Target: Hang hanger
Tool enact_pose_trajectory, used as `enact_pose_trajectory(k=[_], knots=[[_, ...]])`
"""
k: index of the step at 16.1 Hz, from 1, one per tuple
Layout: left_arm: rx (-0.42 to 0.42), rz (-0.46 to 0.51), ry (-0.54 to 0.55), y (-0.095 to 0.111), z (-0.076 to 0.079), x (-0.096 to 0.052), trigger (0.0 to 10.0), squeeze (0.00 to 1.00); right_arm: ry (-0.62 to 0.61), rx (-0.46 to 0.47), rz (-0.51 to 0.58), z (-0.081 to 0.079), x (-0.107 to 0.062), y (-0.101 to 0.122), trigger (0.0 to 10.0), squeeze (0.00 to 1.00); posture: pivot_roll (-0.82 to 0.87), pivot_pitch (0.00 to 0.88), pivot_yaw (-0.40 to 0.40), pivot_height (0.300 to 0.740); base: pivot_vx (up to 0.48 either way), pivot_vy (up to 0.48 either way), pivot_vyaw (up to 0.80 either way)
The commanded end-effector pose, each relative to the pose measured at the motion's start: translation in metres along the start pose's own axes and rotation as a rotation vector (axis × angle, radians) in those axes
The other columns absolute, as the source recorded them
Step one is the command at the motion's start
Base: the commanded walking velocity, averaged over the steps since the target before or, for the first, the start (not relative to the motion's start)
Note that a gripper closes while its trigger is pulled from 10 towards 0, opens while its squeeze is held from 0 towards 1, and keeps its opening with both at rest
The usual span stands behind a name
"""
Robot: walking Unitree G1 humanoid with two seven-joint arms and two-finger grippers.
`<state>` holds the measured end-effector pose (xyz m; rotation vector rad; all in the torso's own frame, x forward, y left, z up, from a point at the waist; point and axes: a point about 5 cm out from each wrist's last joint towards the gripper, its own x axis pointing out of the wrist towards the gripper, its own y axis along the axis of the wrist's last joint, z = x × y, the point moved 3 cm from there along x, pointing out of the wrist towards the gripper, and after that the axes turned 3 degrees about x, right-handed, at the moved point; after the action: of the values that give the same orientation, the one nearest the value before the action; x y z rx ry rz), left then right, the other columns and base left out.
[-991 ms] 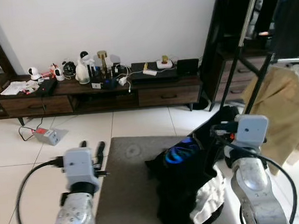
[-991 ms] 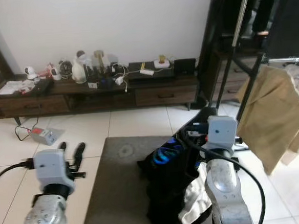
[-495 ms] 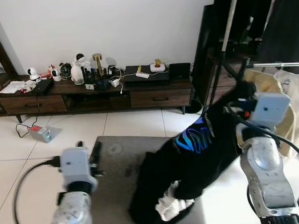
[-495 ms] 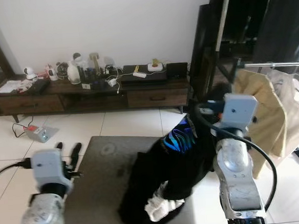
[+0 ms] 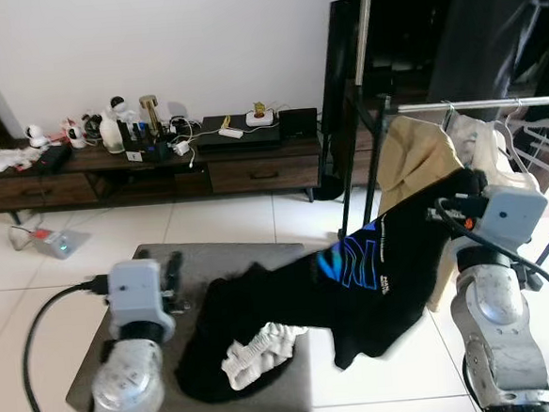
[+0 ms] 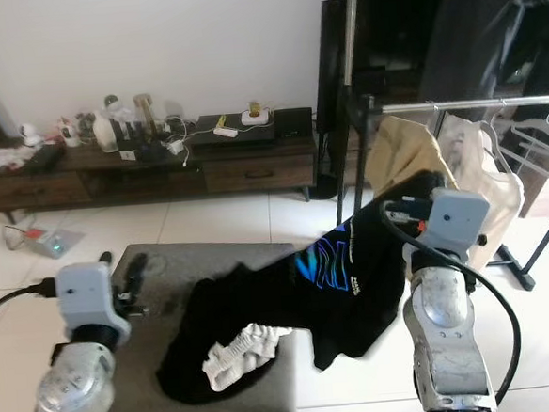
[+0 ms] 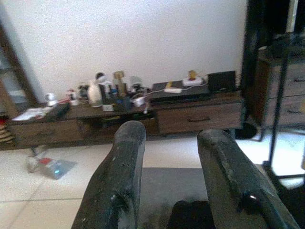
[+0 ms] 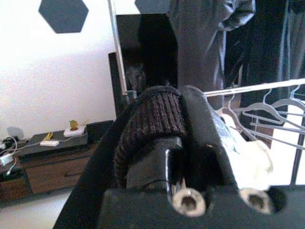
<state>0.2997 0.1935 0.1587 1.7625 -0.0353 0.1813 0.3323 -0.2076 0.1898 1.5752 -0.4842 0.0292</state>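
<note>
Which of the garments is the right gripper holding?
The black shirt with the blue print; the right gripper grips its collar. The beige coat hangs on the rail.

Two silver metal arms w/ rounded joint housings, each topped by a pale grey boxy wrist module. Black cables looping from both wrists. Left gripper point(image 7: 169, 167): two long matte-black fingers; right gripper point(image 8: 188, 143): two silver screws at base.

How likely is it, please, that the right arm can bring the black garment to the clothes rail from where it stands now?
Probably yes: the right gripper, shut on the black garment, is raised just below the rail. The beige coat beside it may crowd the approach.
</note>
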Motion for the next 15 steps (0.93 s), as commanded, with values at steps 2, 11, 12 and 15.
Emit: enact_pose_trajectory(k=[2, 11, 12, 15], knots=[[-0.014, 0.017, -0.028, 0.003, 0.007, 0.007, 10.0, 0.00, -0.058, -0.014, -0.044, 0.017, -0.001, -0.018, 10.0, 0.00, 0.00, 0.028, 0.029, 0.740, 0.000, -0.480, 0.00], [-0.004, -0.050, -0.016, -0.035, 0.006, 0.015, 10.0, 0.00, -0.024, -0.062, -0.255, 0.037, -0.017, -0.091, 10.0, 0.00, -0.01, 0.000, -0.037, 0.740, 0.000, -0.480, 0.00], [-0.021, -0.037, -0.020, -0.034, 0.011, 0.016, 10.0, 0.00, -0.032, -0.077, -0.267, 0.044, -0.018, -0.096, 10.0, 0.00, -0.01, 0.000, -0.043, 0.740, 0.000, -0.480, 0.00], [-0.036, -0.036, -0.055, -0.037, 0.020, 0.014, 10.0, 0.00, -0.057, -0.069, -0.221, 0.048, -0.012, -0.089, 10.0, 0.00, -0.02, 0.000, -0.029, 0.740, 0.000, -0.480, 0.00]])
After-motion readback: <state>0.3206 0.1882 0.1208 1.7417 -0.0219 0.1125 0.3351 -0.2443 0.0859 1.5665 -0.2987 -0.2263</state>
